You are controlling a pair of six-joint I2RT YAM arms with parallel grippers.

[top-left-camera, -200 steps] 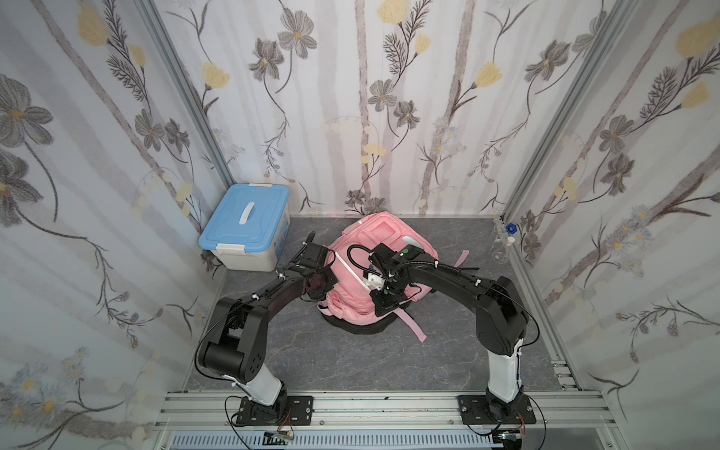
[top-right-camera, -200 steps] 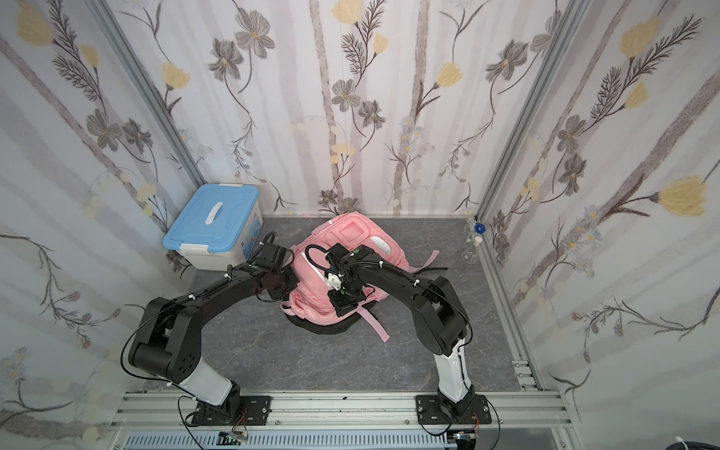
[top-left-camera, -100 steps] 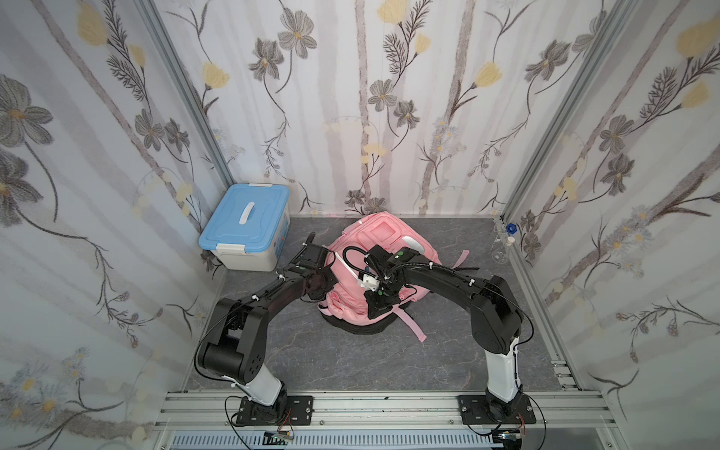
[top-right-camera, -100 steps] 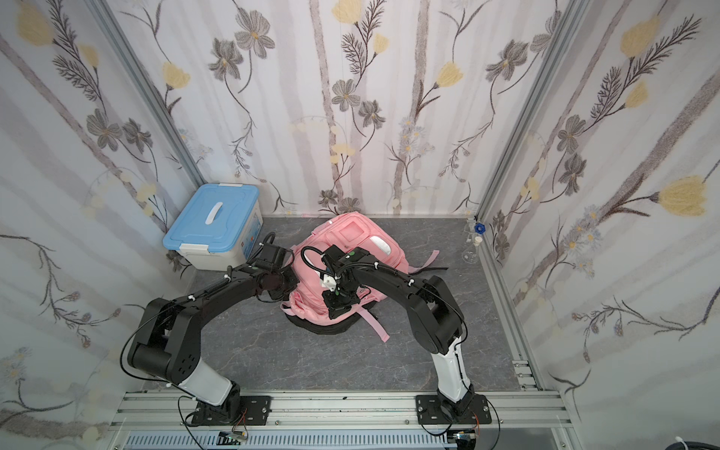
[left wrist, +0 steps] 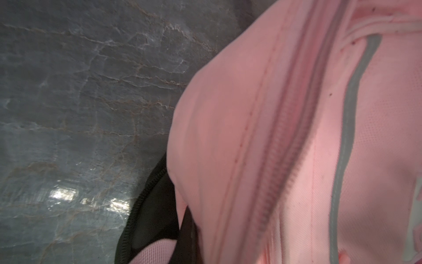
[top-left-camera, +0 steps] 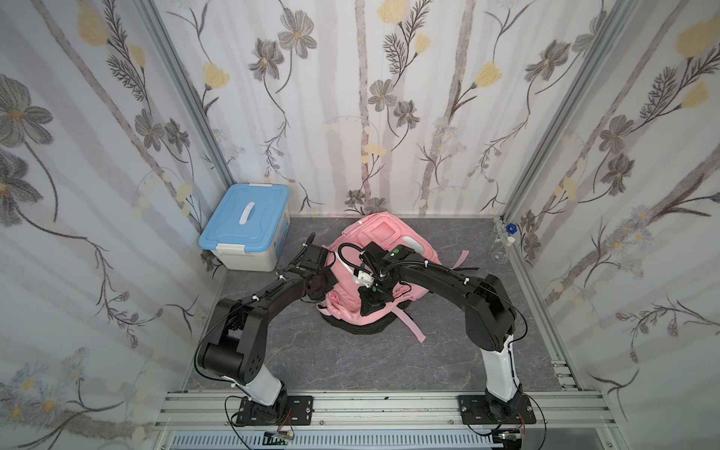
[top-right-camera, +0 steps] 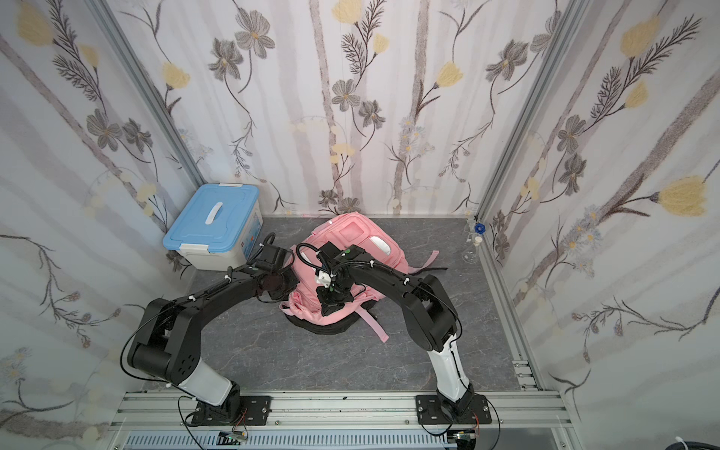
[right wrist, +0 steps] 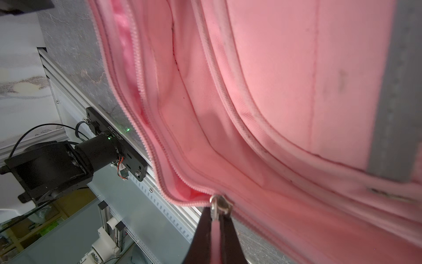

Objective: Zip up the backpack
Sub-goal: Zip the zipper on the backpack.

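Okay, pink backpack lies on the grey marbled worktop, mid-width and toward the back wall, its black base facing the robot. A pink strap trails off the base onto the worktop.

Right arm reaches in from the right and bends down over the near part of the bag. In both top views the right fingers point down at the pink fabric near the base. In the right wrist view the right fingers are clamped together on the metal zipper pull, pad to pad with the tab between them. Beyond the pull the two rows of zipper teeth stand apart and the pocket gapes, with lining visible inside. A second zipper line beside it looks closed.

Left arm comes in from the left. The left fingers sit against the backpack's left flank. They are clenched, but whether they pinch fabric cannot be told, since they are hidden in the top views and mostly out of the left wrist view. That view shows mostly blurred pink cloth, a zipper track and the worktop.

A blue-lidded storage box stands at back left, well apart from the bag. A glass flask stands at back right.
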